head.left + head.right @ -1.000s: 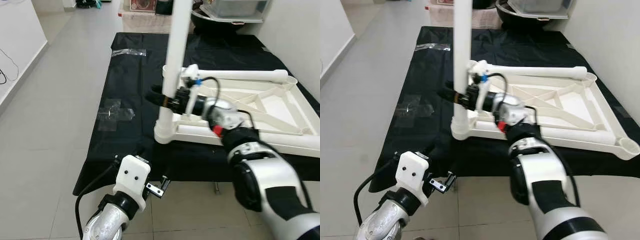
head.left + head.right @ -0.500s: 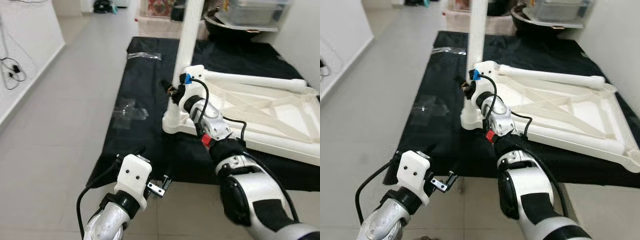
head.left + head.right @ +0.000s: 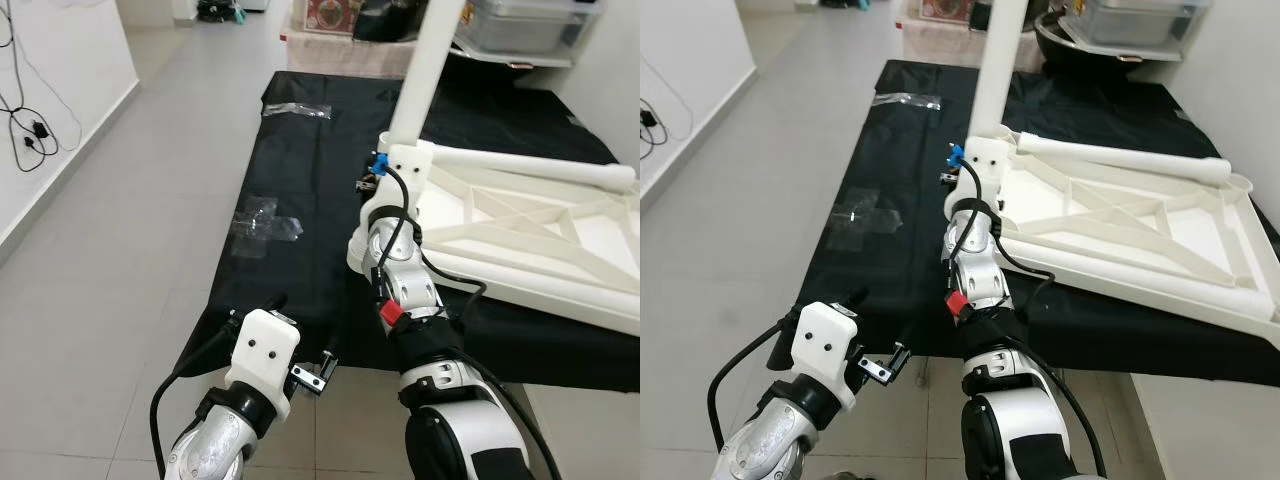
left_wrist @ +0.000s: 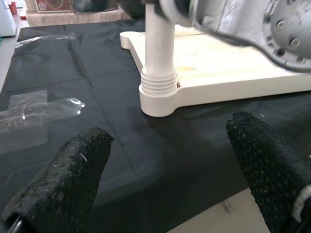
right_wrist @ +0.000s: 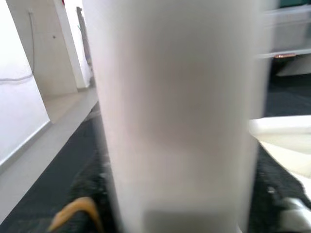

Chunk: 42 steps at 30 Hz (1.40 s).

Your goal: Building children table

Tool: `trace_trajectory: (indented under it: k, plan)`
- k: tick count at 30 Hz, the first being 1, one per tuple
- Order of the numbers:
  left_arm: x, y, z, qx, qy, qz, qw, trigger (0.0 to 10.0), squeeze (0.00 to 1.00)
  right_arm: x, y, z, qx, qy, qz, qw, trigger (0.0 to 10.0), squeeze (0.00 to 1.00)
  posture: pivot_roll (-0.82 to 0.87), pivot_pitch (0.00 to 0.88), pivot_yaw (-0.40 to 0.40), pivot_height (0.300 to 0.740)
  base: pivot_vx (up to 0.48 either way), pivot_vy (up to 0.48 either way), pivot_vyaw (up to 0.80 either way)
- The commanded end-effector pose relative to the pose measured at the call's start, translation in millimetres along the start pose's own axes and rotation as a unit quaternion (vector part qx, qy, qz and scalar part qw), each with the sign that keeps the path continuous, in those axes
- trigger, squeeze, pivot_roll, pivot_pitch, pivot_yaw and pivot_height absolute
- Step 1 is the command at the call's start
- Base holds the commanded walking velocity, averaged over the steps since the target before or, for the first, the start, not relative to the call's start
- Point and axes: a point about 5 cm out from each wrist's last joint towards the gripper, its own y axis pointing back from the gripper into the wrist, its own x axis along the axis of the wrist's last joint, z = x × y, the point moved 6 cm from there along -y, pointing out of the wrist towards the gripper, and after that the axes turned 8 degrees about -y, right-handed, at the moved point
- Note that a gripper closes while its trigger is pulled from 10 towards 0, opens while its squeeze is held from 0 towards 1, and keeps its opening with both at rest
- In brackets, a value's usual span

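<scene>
Eye views: since a second ago the right gripper (image 3: 375, 186) has been swung round the upright leg (image 3: 996, 70), seated in the upturned tabletop (image 3: 1200, 225); its jaws cannot be told. Left wrist view: the left gripper (image 4: 170, 170), jaws apart, idles. Right wrist view: the leg is seen close.

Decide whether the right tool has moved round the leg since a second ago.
Yes. Against the tabletop, the right tool has swung round the leg, from over the tabletop to the corner's near side.
</scene>
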Motion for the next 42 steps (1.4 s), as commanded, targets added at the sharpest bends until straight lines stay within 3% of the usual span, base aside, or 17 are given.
trace_trajectory:
  k: [1, 3, 6, 8, 11, 13, 14, 18, 24, 27, 28, 29, 30, 31, 36, 40, 42]
  plan:
    - [-4, 1.0, 2.5, -0.001, 0.004, -0.007, 1.000, 10.0, 0.00, 4, -4.3, 8.2, 0.003, 0.000, 0.003, 1.000, 10.0, 0.10, 0.10, 0.103, -0.059, 0.740, 0.000, 0.000, 0.00]
    - [-5, 1.0, 2.7, -0.001, 0.005, -0.007, 1.000, 10.0, 0.00, 4, -6.2, 6.2, 0.026, 0.000, -0.001, 1.000, 10.0, 0.00, 0.10, 0.099, -0.061, 0.740, 0.000, 0.000, 0.00]
    - [-5, 0.0, 2.1, 0.001, 0.005, -0.007, 1.000, 10.0, 0.00, 3, -11.4, -1.2, 0.127, 0.000, -0.021, 0.992, 10.0, 0.00, 0.10, 0.093, -0.061, 0.740, 0.000, 0.000, 0.00]
    - [-5, 0.0, 2.1, 0.001, 0.005, -0.007, 1.000, 10.0, 0.00, 3, -11.4, -1.2, 0.127, 0.000, -0.021, 0.992, 10.0, 0.00, 0.10, 0.093, -0.061, 0.740, 0.000, 0.000, 0.00]
    - [-5, -0.4, 2.1, 0.002, 0.005, -0.006, 1.000, 10.0, 0.00, -1, -9.1, -12.2, 0.218, -0.004, -0.050, 0.975, 10.0, 0.00, 0.10, 0.091, -0.062, 0.740, 0.000, 0.000, 0.00]
    - [-3, -0.2, 2.0, 0.002, 0.004, -0.003, 1.000, 10.0, 0.00, -3, -2.6, -19.6, 0.342, -0.017, -0.108, 0.933, 10.0, 0.00, 0.10, 0.085, -0.063, 0.740, 0.000, 0.000, 0.00]
    - [-3, -0.2, 2.0, 0.002, 0.004, -0.003, 1.000, 10.0, 0.00, -3, -2.6, -19.6, 0.342, -0.017, -0.108, 0.933, 10.0, 0.00, 0.10, 0.085, -0.063, 0.740, 0.000, 0.000, 0.00]
    - [2, -1.5, 1.6, 0.006, 0.002, 0.007, 1.000, 10.0, 0.00, -12, 17.8, -30.8, 0.467, -0.027, -0.177, 0.866, 10.0, 0.00, 0.10, 0.081, -0.066, 0.740, 0.000, 0.000, 0.00]
    - [7, -1.5, -2.6, 0.016, -0.005, 0.014, 1.000, 10.0, 0.00, -29, 35.3, -43.7, 0.529, -0.012, -0.227, 0.818, 10.0, 0.00, 0.12, 0.077, -0.076, 0.740, 0.000, 0.000, 0.00]
    - [5, 0.9, -2.8, 0.016, -0.007, 0.011, 1.000, 10.0, 0.00, -32, 35.8, -52.5, 0.532, -0.015, -0.227, 0.816, 10.0, 0.00, 0.13, 0.077, -0.079, 0.740, 0.000, 0.000, 0.00]
    - [4, 1.4, -3.0, 0.017, -0.008, 0.010, 1.000, 10.0, 0.00, -31, 35.6, -54.7, 0.533, -0.020, -0.224, 0.816, 10.0, 0.00, 0.13, 0.077, -0.079, 0.740, 0.000, 0.000, 0.00]
    - [4, 1.7, -2.8, 0.016, -0.008, 0.010, 1.000, 10.0, 0.00, -31, 35.1, -56.2, 0.531, -0.025, -0.225, 0.817, 0.7, 0.00, 0.13, 0.079, -0.079, 0.740, 0.000, 0.000, 0.00]
    - [4, 1.9, -2.8, 0.017, -0.008, 0.010, 1.000, 10.0, 0.00, -30, 35.4, -57.6, 0.534, -0.027, -0.221, 0.815, 0.7, 0.00, 0.13, 0.081, -0.081, 0.740, 0.000, 0.000, 0.00]
    - [4, 2.0, -2.8, 0.018, -0.008, 0.010, 1.000, 10.0, 0.00, -31, 29.5, -56.3, 0.511, -0.022, -0.215, 0.832, 0.0, 0.00, 0.13, 0.081, -0.079, 0.740, 0.000, 0.000, 0.00]
    - [4, 1.6, -2.8, 0.020, -0.008, 0.009, 1.000, 10.0, 0.00, -32, 12.7, -46.4, 0.439, -0.009, -0.192, 0.878, 0.0, 0.00, 0.13, 0.084, -0.082, 0.740, 0.000, 0.000, 0.00]
    - [2, 1.6, -3.3, 0.019, -0.009, 0.007, 1.000, 10.0, 0.00, -33, -16.2, 1.4, 0.238, -0.006, -0.153, 0.959, 0.0, 0.00, 0.12, 0.093, -0.075, 0.740, 0.000, 0.000, 0.00]
    - [2, 1.7, -3.7, 0.020, -0.009, 0.007, 1.000, 10.0, 0.00, -33, -19.6, 12.4, 0.193, -0.006, -0.145, 0.970, 0.0, 0.00, 0.11, 0.094, -0.072, 0.740, 0.000, 0.000, 0.00]
